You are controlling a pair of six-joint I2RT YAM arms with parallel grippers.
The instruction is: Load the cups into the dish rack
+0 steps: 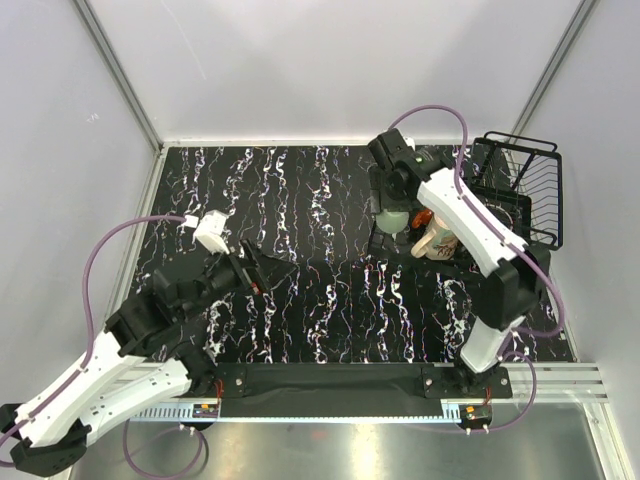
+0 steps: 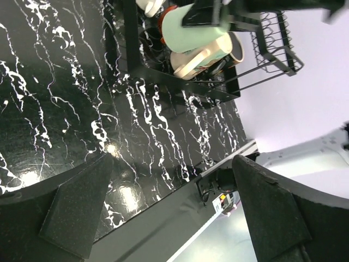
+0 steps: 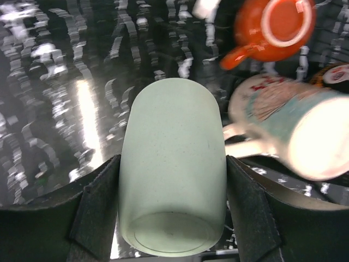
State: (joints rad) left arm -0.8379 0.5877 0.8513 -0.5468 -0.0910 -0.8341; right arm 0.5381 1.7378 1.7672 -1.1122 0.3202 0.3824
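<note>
Our right gripper (image 3: 172, 164) clamps the mint mug (image 3: 172, 114) by its sides over the rack's (image 1: 553, 200) left end, beside the cream mug (image 3: 289, 136) and red mug (image 3: 272, 27); we should lower it squarely into a free spot before releasing; our left gripper (image 2: 172, 161) hangs wide open, idle.

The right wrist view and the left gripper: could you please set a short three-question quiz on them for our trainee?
1. True or false: the right gripper grips the pale mint-green ceramic mug.
2. Which mug shows its open mouth to the right wrist camera? A. the glossy red ceramic mug; B. the mint-green mug; C. none.
3. Fill in: the left gripper is ___ and holds nothing.
Key: 1 true; 2 C; 3 open.
</note>
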